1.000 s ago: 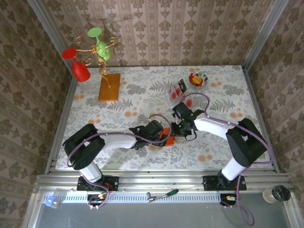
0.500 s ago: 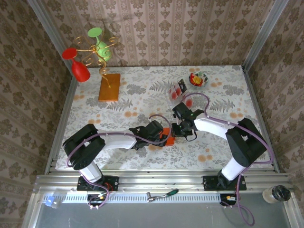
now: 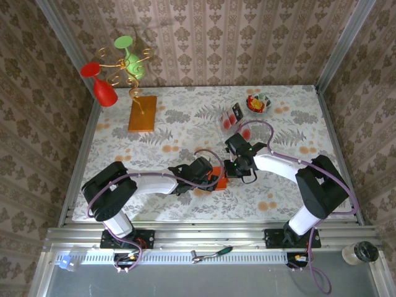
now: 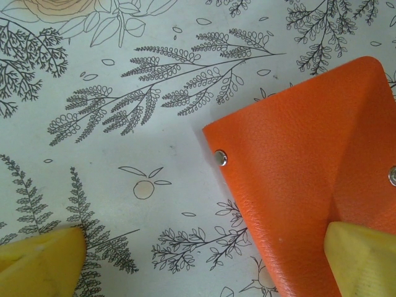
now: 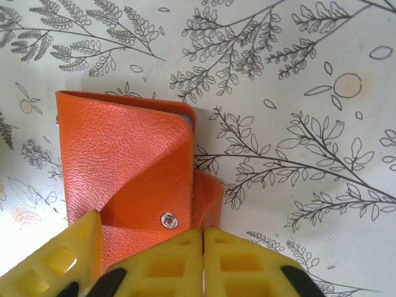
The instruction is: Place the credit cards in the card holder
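The card holder (image 5: 124, 167) is a small orange wallet lying folded on the floral tablecloth, a metal snap showing on its flap. My right gripper (image 5: 203, 247) is shut, and a loose edge of the holder's flap runs up into the seam between its yellow fingers. My left gripper (image 4: 198, 266) is open wide just left of the holder (image 4: 303, 185), its right finger (image 4: 362, 260) over the orange leather. From above, both grippers (image 3: 207, 175) (image 3: 232, 168) meet at the holder (image 3: 217, 178). The credit cards (image 3: 231, 117), pinkish and black with red marks, stand farther back.
An orange-brown board (image 3: 142, 113) with a gold wire stand carrying a red glass (image 3: 102, 86) and a green glass (image 3: 131, 57) is at the back left. A small bowl (image 3: 258, 103) of bright pieces sits at the back right. Patterned walls enclose the table.
My right gripper's jaws have closed at the card holder's edge. Both arms have stayed almost where they were, and the left gripper remains open.
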Tool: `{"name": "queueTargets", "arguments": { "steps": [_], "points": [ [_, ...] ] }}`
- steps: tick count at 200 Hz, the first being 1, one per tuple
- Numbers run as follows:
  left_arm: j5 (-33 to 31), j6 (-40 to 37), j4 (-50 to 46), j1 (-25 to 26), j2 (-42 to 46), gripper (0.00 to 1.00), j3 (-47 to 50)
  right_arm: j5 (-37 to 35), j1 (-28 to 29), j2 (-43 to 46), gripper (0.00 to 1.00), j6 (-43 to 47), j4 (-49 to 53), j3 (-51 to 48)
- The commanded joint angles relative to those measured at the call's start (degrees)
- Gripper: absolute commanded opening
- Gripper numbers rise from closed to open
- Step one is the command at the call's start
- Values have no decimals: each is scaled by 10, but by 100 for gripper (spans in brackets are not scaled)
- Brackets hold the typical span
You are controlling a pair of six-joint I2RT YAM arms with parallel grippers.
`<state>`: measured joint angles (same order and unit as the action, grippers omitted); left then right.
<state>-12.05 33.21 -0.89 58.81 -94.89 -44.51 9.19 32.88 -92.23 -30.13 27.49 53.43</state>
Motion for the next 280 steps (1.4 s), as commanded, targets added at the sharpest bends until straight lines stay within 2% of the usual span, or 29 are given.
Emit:
{"name": "queueTargets", "arguments": {
  "steps": [1, 51, 92, 177, 280],
  "points": [
    [16, -2, -32, 6, -24, 100, 20, 0, -1, 8, 0, 6, 13, 3],
    [17, -2, -30, 6, -24, 100, 22, 59, -4, -6, 0, -12, -22, 4],
    [18, -2, -28, 6, -28, 100, 20, 77, -1, -23, 0, -24, -42, 6],
    [19, 0, -26, 6, -29, 100, 22, 84, 4, -46, 0, -31, -56, -1],
    [18, -1, -28, 6, -31, 100, 21, 78, 16, -31, 0, -46, -80, -64]
  ]
}}
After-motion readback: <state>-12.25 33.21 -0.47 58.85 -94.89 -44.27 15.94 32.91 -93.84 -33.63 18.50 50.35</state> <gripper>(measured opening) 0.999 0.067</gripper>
